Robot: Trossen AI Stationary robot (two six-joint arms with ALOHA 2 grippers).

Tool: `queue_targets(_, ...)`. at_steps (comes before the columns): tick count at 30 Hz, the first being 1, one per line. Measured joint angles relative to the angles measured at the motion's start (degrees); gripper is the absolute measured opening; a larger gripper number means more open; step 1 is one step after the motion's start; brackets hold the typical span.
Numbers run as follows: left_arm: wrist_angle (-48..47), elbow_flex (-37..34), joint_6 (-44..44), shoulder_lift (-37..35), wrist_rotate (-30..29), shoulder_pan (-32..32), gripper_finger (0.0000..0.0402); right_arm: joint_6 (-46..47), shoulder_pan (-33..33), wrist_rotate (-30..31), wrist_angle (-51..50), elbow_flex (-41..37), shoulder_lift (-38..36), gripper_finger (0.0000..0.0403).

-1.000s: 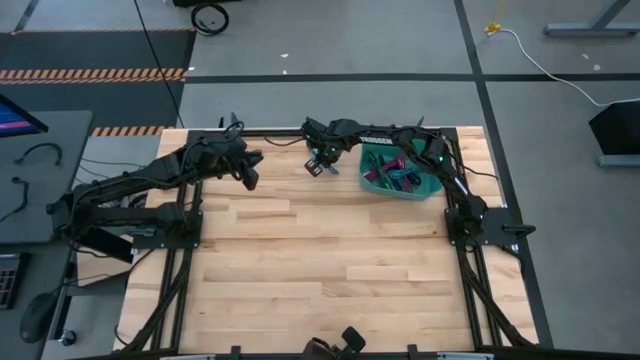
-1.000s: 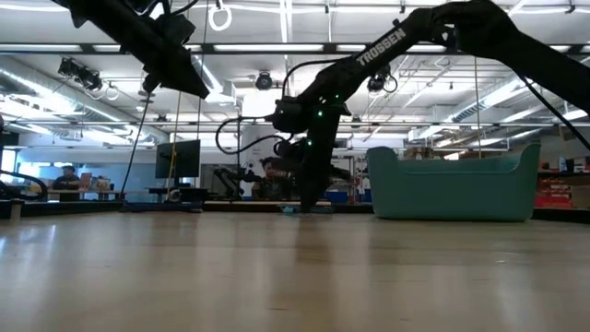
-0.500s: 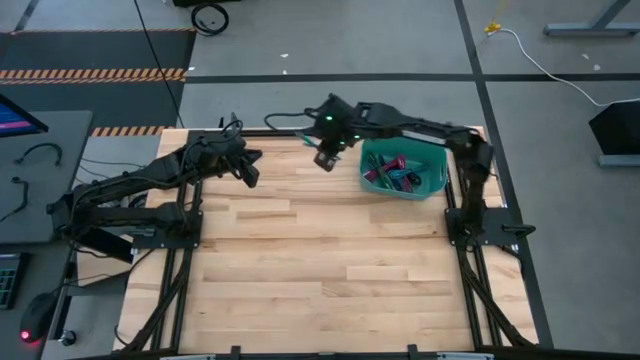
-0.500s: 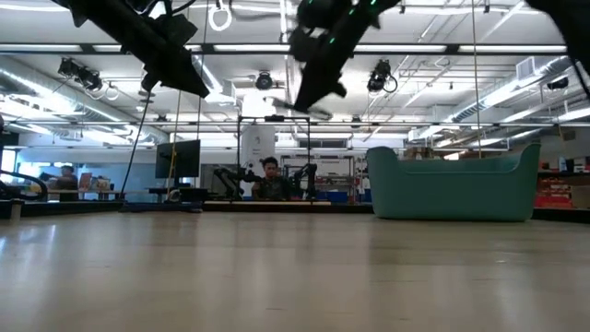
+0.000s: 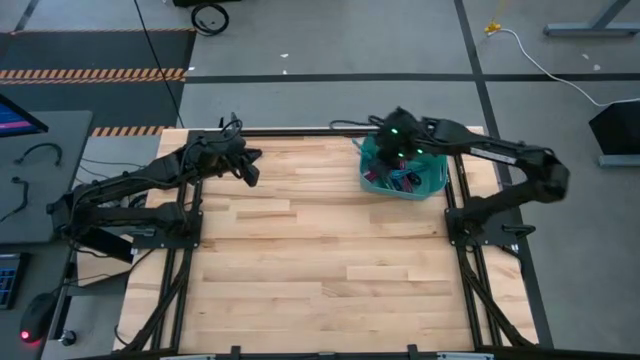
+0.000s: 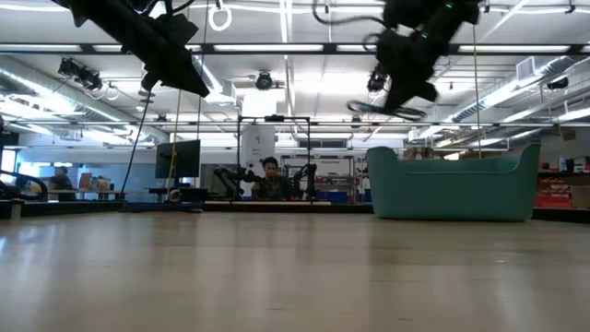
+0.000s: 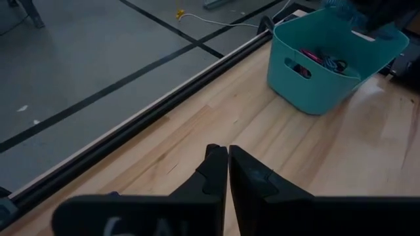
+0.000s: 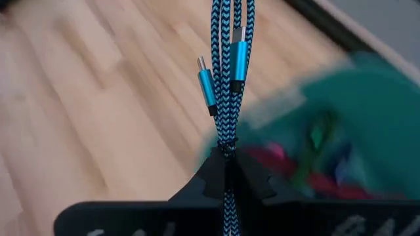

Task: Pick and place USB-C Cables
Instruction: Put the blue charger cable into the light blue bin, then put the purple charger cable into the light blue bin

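The right claw (image 8: 226, 172) is pinching a blue braided USB-C cable (image 8: 225, 78), its fingers pressed together on the bundle so that the two metal-tipped plugs stand clear ahead of the fingertips. In the high view this claw (image 5: 398, 143) is raised over the near-left rim of the teal bin (image 5: 437, 185), which sits at the far right corner of the wooden surface (image 5: 320, 270); the low view shows the cable (image 6: 385, 109) hanging as a loop under the claw, well above the bin's (image 6: 452, 189) walls. That height seems chosen so the dangling loop clears the rim before release. Inside the bin lie the other coiled cables (image 5: 392, 176), pink, purple and green among them, so this one looks like the last on the way in; no cables show on the bare boards. The grip on the middle of the bundle keeps the coil from unwinding during carriage. The left claw (image 7: 228, 172) waits with its fingers pressed together, holding nothing, raised over the far left part of the surface, well apart from the bin (image 7: 331, 62).
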Motion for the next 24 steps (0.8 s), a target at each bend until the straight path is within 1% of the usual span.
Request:
queue_targets(5, 1.66, 0.00, -0.13, 0.01, 0.00, 0.00, 0.0019, 11.09, -4.38, 4.48, -0.03, -12.45, -8.30, 0.0013)
queue_targets(9, 4.31, 0.00, -3.01, 0.01, -0.03, 0.00, 0.0019, 23.01, -8.73, 5.93, 0.21, -19.02, -11.54, 0.0013)
queue_targets(11, 5.29, 0.00, -4.34, 0.01, -0.47, 0.00, 0.0015, 26.95, -10.22, 5.93, 0.23, -20.95, -11.76, 0.0013)
queue_targets(15, 6.35, 0.00, -7.37, 0.01, -1.07, 0.00, 0.0012, 29.07, -11.67, 6.71, 0.76, -22.70, -11.24, 0.0020)
queue_targets(18, 6.43, 0.02, -9.50, 0.04, -1.14, 0.00, 0.0013, 29.03, -12.48, 7.52, 0.80, -22.87, -10.60, 0.0038)
queue_targets(22, 5.98, 0.57, -13.47, 2.09, -1.39, 0.33, 0.0010, 27.52, -13.61, 7.55, 1.23, -22.87, -10.33, 0.0086)
queue_targets(24, 4.78, 2.52, -13.86, 4.09, -1.04, 1.03, 0.0010, 26.19, -14.15, 7.27, 1.04, -22.87, -10.37, 0.0116)
